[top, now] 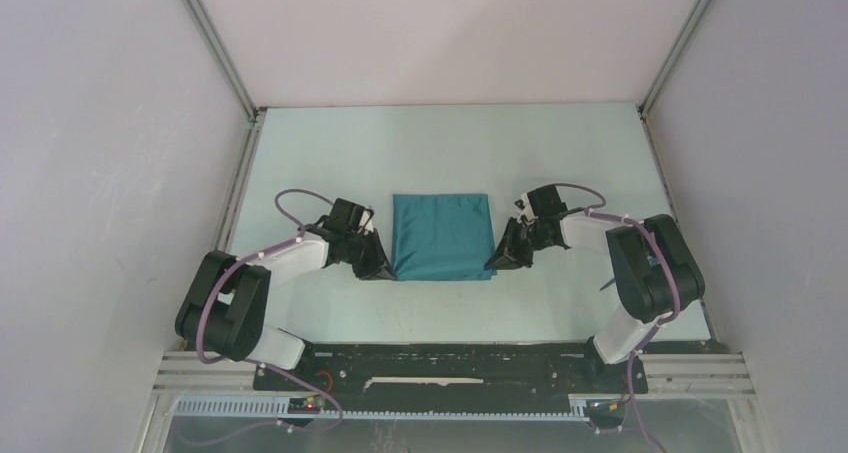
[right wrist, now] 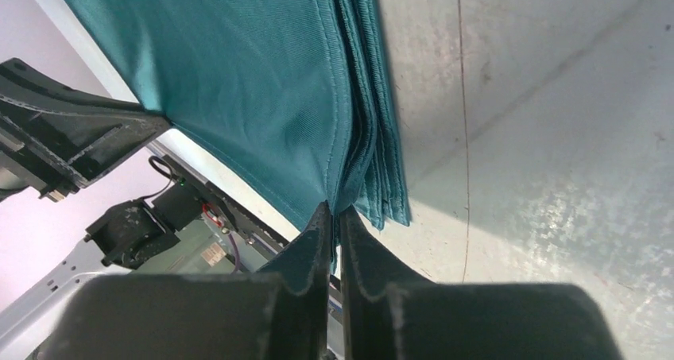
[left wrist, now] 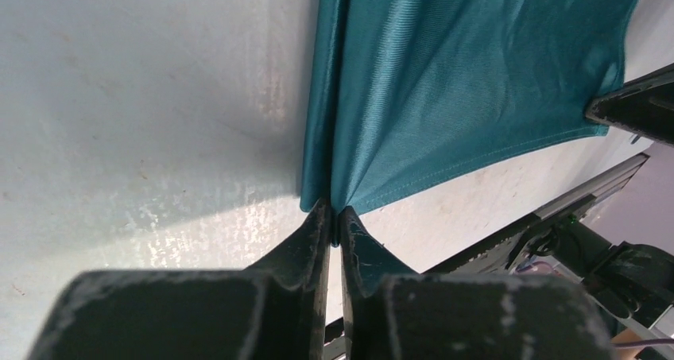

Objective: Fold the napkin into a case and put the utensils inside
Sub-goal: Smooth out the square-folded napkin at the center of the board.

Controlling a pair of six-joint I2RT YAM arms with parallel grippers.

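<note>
The napkin [top: 443,235] is a shiny teal cloth, folded into a rough square in the middle of the table. My left gripper [top: 383,269] is shut on its near left corner; in the left wrist view the cloth [left wrist: 445,74] puckers toward the pinched fingertips [left wrist: 334,214]. On the other side, my right gripper [top: 496,263] is shut on the near right corner, where several stacked layers of the napkin [right wrist: 262,82] show beside the closed tips [right wrist: 334,213]. A utensil is partly in view beside the right arm.
The pale table [top: 450,143] is walled by white panels with metal rails [top: 215,43] at the corners. A black base rail [top: 440,373] runs along the near edge, behind both arm bases.
</note>
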